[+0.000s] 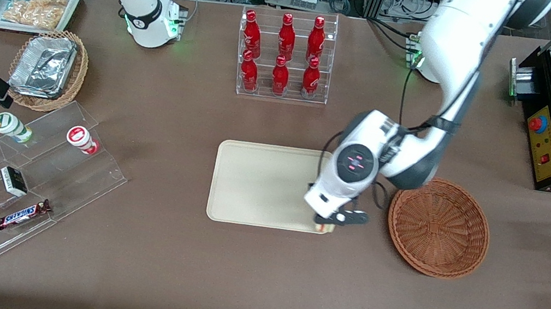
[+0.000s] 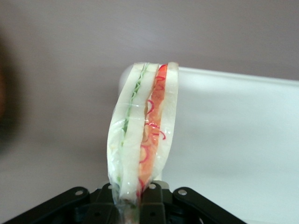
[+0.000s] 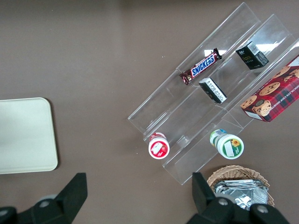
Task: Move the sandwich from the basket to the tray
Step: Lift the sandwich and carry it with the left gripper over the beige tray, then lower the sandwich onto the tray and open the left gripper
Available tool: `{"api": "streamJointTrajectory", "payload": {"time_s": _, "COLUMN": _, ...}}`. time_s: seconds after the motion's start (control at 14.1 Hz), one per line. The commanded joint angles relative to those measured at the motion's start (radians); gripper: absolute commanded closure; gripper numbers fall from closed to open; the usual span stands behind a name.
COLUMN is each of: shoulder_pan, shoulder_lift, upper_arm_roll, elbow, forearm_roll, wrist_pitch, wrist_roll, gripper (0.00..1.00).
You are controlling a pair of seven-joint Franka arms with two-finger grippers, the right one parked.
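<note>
Over one tray (image 1: 259, 185), the hand (image 1: 332, 223) grips one sandwich (image 2: 142, 144).

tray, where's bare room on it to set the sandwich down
The tray is bare from rim to rim. The gripper, shut on the sandwich, hangs over the tray corner nearest the basket, which is empty too. Things crowd on the acrylic steps toward the parked arm's end.

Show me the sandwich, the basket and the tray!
sandwich (image 2: 142, 140), left wrist view, on its filling edge, held in the gripper (image 2: 139, 198).
basket (image 1: 438, 227), front view, on its woven floor.
tray (image 1: 260, 182), front view, on its bare middle.
</note>
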Motion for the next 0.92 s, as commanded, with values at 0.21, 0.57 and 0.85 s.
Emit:
{"api": "streamJointTrajectory", "payload": {"time_s": 0.21, "shoulder_pan": -0.156, "shoulder_lift": 0.082, "upper_arm_roll": 0.017, "elbow": 0.045, "forearm_roll": -0.004, "wrist_pitch": 0.105, "wrist_roll": -0.09, "gripper": 0.94}}
{"api": "streamJointTrajectory", "payload": {"time_s": 0.57, "shoulder_pan": -0.213, "shoulder_lift": 0.119, "upper_arm_roll": 0.017, "elbow": 0.045, "forearm_roll": 0.001, "wrist_pitch": 0.162, "wrist_roll": -0.145, "gripper": 0.94}}
{"api": "streamJointTrajectory", "payload": {"time_s": 0.85, "shoulder_pan": -0.22, "shoulder_lift": 0.148, "upper_arm_roll": 0.018, "elbow": 0.051, "forearm_roll": 0.007, "wrist_pitch": 0.199, "wrist_roll": -0.227, "gripper": 0.92}}
